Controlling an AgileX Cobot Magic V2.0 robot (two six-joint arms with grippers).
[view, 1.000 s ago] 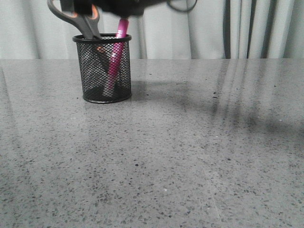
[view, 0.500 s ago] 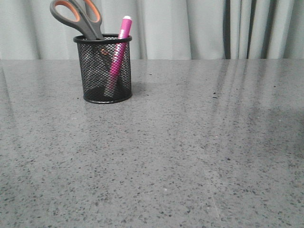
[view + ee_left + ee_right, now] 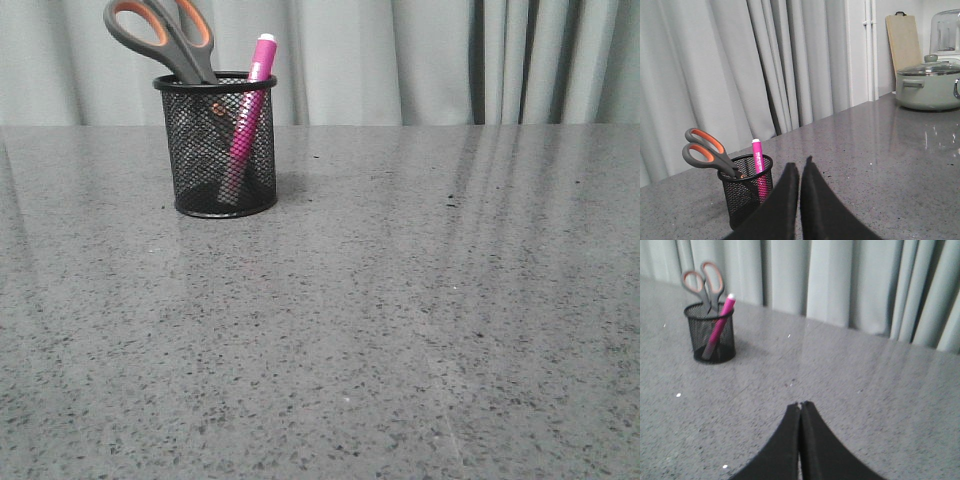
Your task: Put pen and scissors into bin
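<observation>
The black mesh bin (image 3: 215,146) stands on the grey table at the back left. The scissors (image 3: 165,38) stand in it, blades down, grey and orange handles sticking out. The magenta pen (image 3: 250,105) leans inside it, pale tip above the rim. No gripper shows in the front view. In the left wrist view my left gripper (image 3: 800,167) is shut and empty, a short way from the bin (image 3: 742,192), scissors (image 3: 707,152) and pen (image 3: 758,162). In the right wrist view my right gripper (image 3: 801,405) is shut and empty, far from the bin (image 3: 711,335), scissors (image 3: 704,285) and pen (image 3: 720,325).
Grey curtains (image 3: 400,60) hang behind the table. In the left wrist view a green lidded pot (image 3: 930,87) stands on the far end of the counter, with a wooden board (image 3: 902,42) leaning on the wall behind it.
A few seconds ago a dark blurred arm was over the bin at the scissors' handles. It has withdrawn out of the front view. Scissors and pen stand in the bin unmoved.
</observation>
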